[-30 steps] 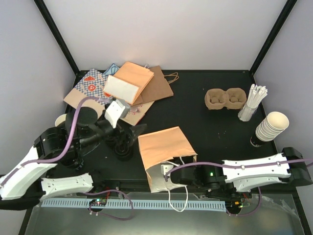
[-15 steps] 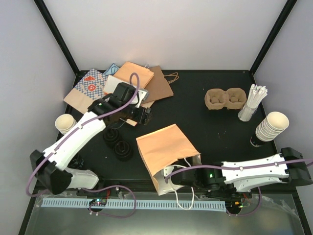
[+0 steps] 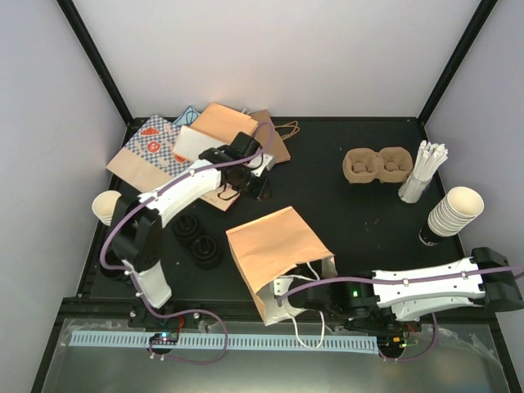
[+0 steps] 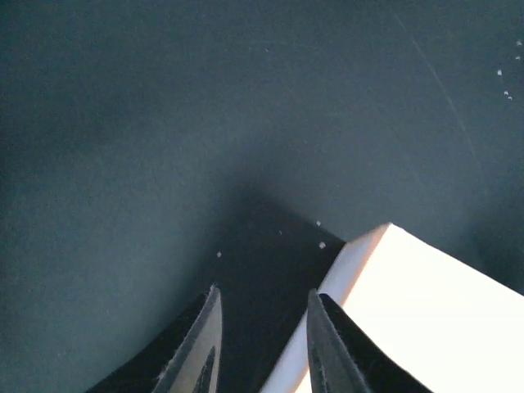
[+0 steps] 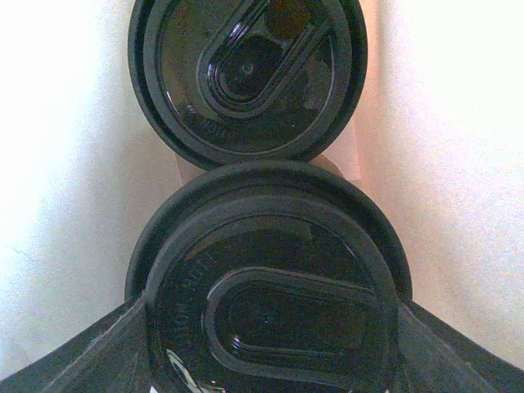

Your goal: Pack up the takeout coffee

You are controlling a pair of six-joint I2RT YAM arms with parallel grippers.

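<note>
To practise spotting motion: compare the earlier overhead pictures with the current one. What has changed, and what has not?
The left arm unfolded from the left edge, carrying the left gripper toward the table's middle, closing and empty. The orange bag slid slightly leftward. The right gripper stays inside it, closed around a lidded cup. Pulp carrier, straws and cup stack did not move.

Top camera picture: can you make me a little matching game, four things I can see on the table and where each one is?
Things:
1. pulp carrier
2. orange bag
3. tall stack of cream cups
4. loose black lids

Places:
A. close by the bag's left side
B. against the table's right edge
C. empty, in the far right part
D. lying on its side, mid-table

Pairs: 1-C, 2-D, 3-B, 4-A
</note>
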